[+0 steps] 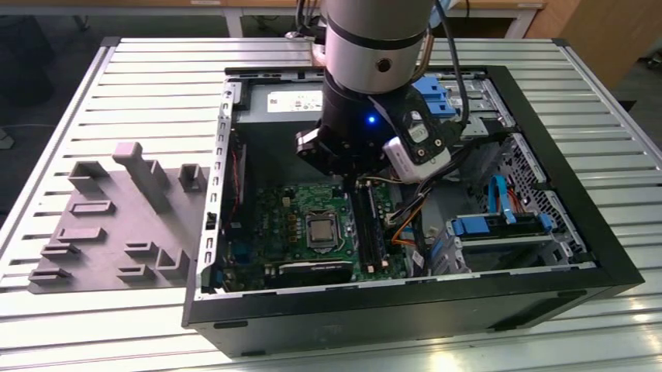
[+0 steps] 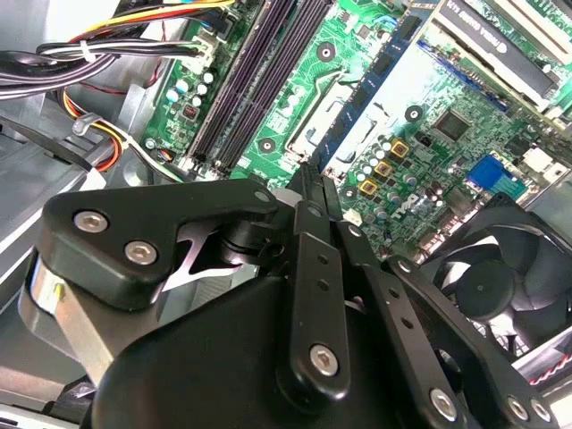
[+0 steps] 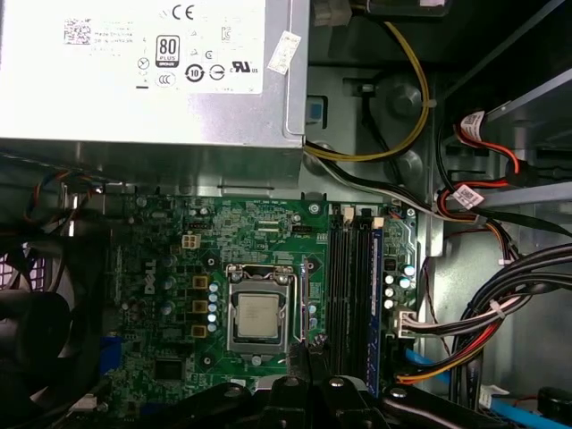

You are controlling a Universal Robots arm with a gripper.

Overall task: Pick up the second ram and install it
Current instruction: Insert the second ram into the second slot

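Exterior view's left first: a grey tray [image 1: 114, 225] lies on the counter [image 1: 155, 70], outside the case [image 1: 414, 310] and well apart from the CPU [image 1: 322, 230]. Inside the case the green board [image 1: 279, 209] carries the CPU, and the arm [image 1: 374, 46] hangs over the board near the CPU. In both wrist views the claw [image 3: 305, 359] is narrow — pinched on a thin dark edge, the second ram [image 2: 308, 172], seen end-on above the board just beside the CPU. Black slots [image 3: 350, 286] run alongside the CPU; a blue stick [image 3: 377, 277] stands in the slot farthest from the CPU. Cables [image 3: 500, 304] bunch beyond it — farther still from the CPU.
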